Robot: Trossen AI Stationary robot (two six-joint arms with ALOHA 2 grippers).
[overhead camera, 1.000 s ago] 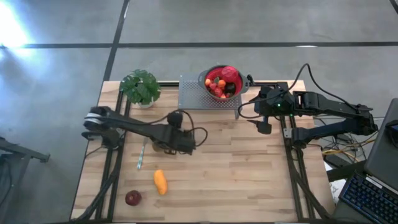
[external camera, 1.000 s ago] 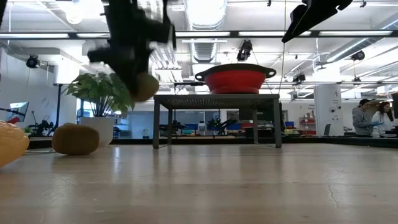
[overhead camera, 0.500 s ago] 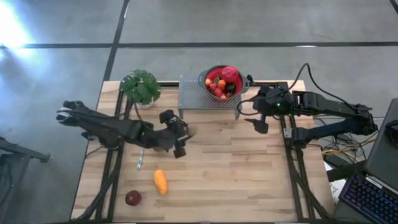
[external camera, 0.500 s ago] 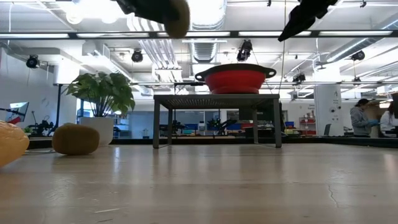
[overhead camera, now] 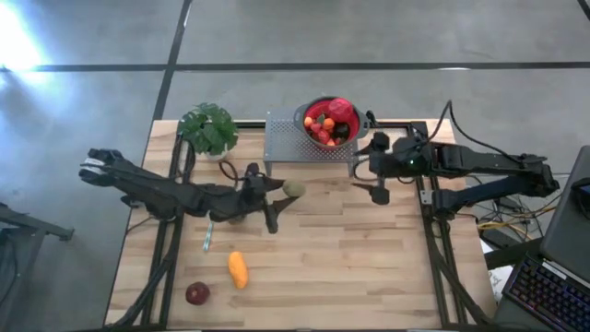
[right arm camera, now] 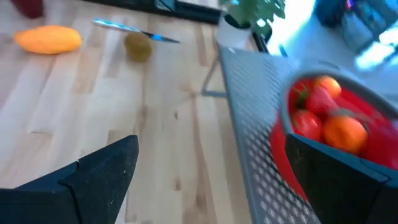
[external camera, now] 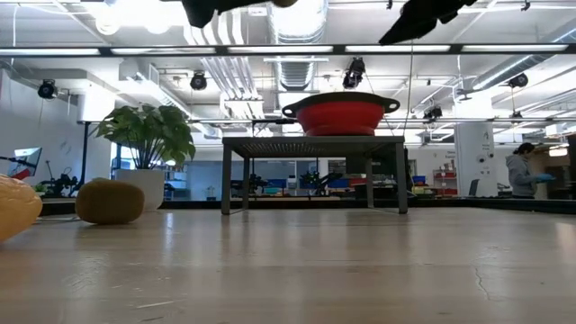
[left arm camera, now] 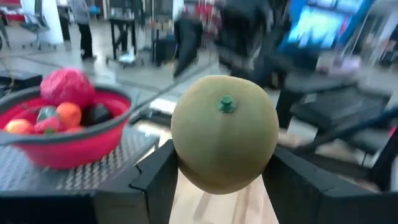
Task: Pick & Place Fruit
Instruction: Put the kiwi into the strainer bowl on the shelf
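My left gripper [overhead camera: 282, 195] is shut on a brown-green kiwi [left arm camera: 224, 134], held high above the table middle, just in front of the metal stand [overhead camera: 309, 140]. On that stand sits the red colander [overhead camera: 330, 120] with several fruits in it. My right gripper [right arm camera: 217, 186] hovers open near the stand's right end [overhead camera: 373, 182], with nothing between its fingers. A second kiwi [right arm camera: 137, 46] rests on the wood by a knife [right arm camera: 134, 30]. Near the front left lie a long orange piece [overhead camera: 238, 269] and a dark-red round fruit [overhead camera: 196, 293]. My left gripper pinches the kiwi between its two fingers, one on each flank [left arm camera: 181, 158]. The fingers lie level and point toward the table's right, past the stand's front. The kiwi is lifted clear of the table, and its small green stem end [left arm camera: 226, 104] faces back toward the wrist.
A potted plant [overhead camera: 208, 129] stands at the far left corner. The stand raises the colander above the table on thin legs [external camera: 225, 175]. Bare wood stretches across the middle and near right. A person [external camera: 522, 171] stands far off in the room.
My left gripper has risen with the kiwi and swung from pointing down to pointing level. It now reaches toward the table's right, and the kiwi sits higher and farther right than before. My right gripper has shifted a little toward the table's left, still open.
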